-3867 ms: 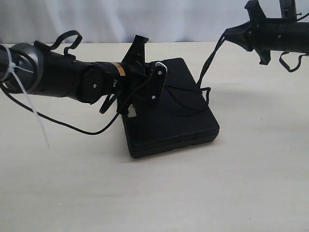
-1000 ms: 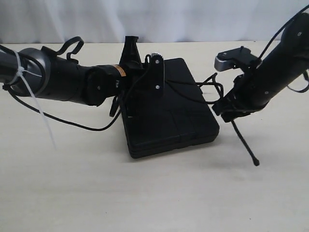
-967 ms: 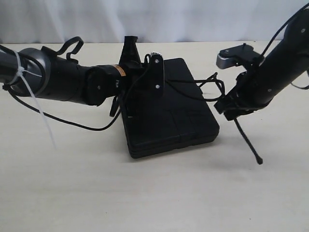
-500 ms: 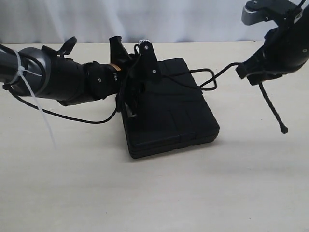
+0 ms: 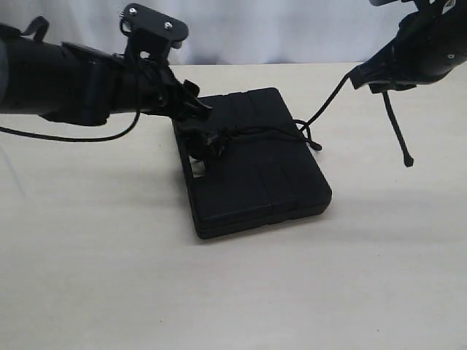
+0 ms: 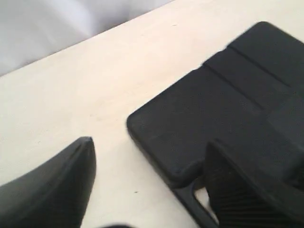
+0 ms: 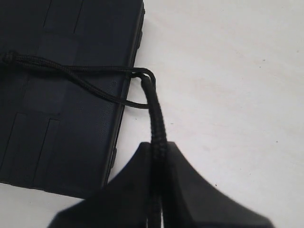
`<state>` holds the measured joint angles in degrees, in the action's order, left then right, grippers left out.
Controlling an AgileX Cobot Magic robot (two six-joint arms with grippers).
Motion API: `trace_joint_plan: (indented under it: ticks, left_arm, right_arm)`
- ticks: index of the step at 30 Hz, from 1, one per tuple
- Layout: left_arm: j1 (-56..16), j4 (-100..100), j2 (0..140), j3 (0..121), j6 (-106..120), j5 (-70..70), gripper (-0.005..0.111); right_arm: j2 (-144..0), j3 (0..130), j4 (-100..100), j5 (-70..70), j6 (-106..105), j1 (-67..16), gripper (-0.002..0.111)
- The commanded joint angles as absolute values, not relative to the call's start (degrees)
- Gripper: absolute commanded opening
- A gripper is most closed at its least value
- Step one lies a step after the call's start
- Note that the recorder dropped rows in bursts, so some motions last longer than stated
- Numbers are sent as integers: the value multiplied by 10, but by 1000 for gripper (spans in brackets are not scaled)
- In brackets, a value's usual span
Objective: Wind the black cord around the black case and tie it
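Observation:
The black case [image 5: 255,171] lies flat on the pale table. The black cord [image 5: 326,100] crosses the case top, gathers at a knot near the case's left edge, and rises off the right edge to my right gripper [image 5: 368,79]. That gripper is shut on the cord above the table, and a loose end hangs down below it. In the right wrist view the cord [image 7: 154,109] runs straight between the closed jaws of the gripper [image 7: 156,152], beside the case [image 7: 61,95]. My left gripper [image 5: 203,127] stands open at the case's left side. Its fingers [image 6: 52,190] straddle a corner of the case [image 6: 228,95] with no cord between them.
A thin black arm cable [image 5: 73,137] sags under the left arm, over the table [image 5: 109,277]. A white curtain [image 5: 277,29] closes off the back.
The left arm has rolled so its camera mount faces up, and its gripper has risen to the case's left edge. The loose cord loops have drawn tight across the case top.

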<state>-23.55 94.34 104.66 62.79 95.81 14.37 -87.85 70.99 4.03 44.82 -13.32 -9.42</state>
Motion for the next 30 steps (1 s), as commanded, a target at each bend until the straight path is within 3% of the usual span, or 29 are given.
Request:
trace_joint_plan:
  ticks: [1,5,9,10,12,13,16,18,30]
  left_arm:
    - [-204,999,1055,608,981,140,58]
    - [-204,999,1056,608,981,55,56]
    - [-201,999,1044,608,962,-157,56]
    - [-197,962,1042,610,937,-248,56]
    - [-187,685,1043,682,745,-508,56]
    - [-187,594,1043,705,673,-525,56]
    - [-185,100,1046,750,91,-374,56]
    - [-184,-51,1062,750,-132,-349,56]
    - [-184,61,1169,750,-117,-264,56]
  right_arm:
    - [-879,713,34,440,-132,-93,4]
    - [-882,713,34,447,-132,-93,4]
    - [-882,713,33,450,-141,-93,4]
    - [-882,713,33,449,-141,-93,4]
    - [-882,713,33,449,-146,-93,4]
    - [-882,713,33,449,-146,-93,4]
    - [-882,713,33,450,-146,-93,4]
    - [-882,713,33,450,-146,-93,4]
    - [-882,713,33,442,-146,-93,4]
